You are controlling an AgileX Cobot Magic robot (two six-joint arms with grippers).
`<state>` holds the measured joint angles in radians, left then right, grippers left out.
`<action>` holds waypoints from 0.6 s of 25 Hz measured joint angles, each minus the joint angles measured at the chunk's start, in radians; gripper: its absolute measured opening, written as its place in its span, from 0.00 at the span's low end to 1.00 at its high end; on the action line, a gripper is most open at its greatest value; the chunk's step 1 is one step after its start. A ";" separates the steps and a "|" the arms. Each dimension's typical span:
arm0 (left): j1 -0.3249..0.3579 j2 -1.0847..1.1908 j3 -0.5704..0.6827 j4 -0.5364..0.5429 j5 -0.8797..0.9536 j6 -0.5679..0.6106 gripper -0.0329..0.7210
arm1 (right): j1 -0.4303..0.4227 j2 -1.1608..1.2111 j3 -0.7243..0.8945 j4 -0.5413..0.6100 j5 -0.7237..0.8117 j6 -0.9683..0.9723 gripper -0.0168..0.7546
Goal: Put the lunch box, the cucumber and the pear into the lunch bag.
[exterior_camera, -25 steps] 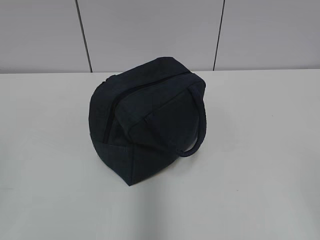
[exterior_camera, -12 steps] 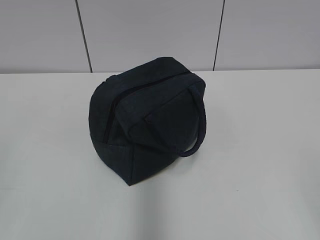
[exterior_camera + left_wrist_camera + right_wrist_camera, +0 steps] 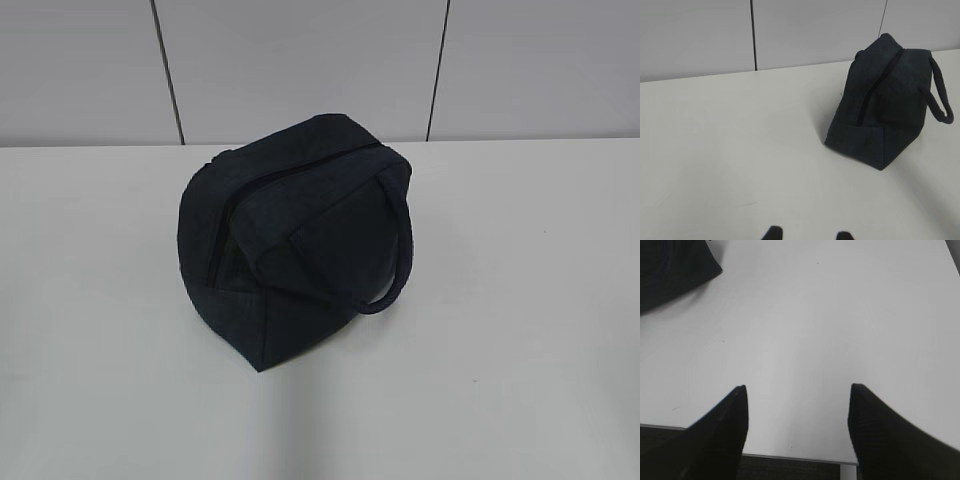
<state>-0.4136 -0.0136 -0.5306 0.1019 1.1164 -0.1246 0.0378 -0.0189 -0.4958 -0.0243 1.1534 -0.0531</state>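
A: Well, where is everything?

B: Only the lunch bag point(image 3: 290, 245) shows, sitting on the white table point(image 3: 520, 300) just in front of the grey wall panels point(image 3: 300, 65). The lunch box, cucumber and pear appear in none of the views, so I judge they are either inside the bag or out of frame; I cannot tell which.

A: How is the bag lying?

B: Upright on its base. Its zipper line point(image 3: 222, 225) runs along the top ridge and down the near end, and looks closed. The long axis follows that ridge, slanting from the near left corner away toward the wall on the right. One looped handle point(image 3: 400, 250) droops over the bag's right flank.

A: And the arms?

B: Both are well apart from the bag. The left gripper point(image 3: 806, 235) hangs above bare table to the bag's left, tips spread with a clear gap and nothing between them. The right gripper point(image 3: 797, 412) sits over the table's near edge, right of the bag, fingers wide apart and empty. That pulled-back posture reads to me as resting, not reaching.
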 joint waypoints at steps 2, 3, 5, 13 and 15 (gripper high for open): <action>0.000 0.000 0.000 0.000 0.000 0.000 0.31 | 0.000 0.000 0.000 0.000 0.000 0.000 0.65; 0.000 0.000 0.000 0.000 0.000 0.000 0.31 | 0.000 0.000 0.000 0.000 0.000 0.000 0.65; 0.001 0.000 0.000 0.000 0.000 0.000 0.31 | 0.000 0.000 0.000 0.000 0.000 0.000 0.65; 0.214 0.000 0.000 -0.001 0.000 0.000 0.31 | 0.000 0.000 0.000 0.000 0.000 0.002 0.65; 0.272 0.000 0.000 -0.001 0.000 0.000 0.31 | 0.000 0.000 0.000 0.000 0.000 0.002 0.65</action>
<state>-0.1417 -0.0136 -0.5306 0.1011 1.1164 -0.1246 0.0378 -0.0189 -0.4958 -0.0243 1.1534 -0.0511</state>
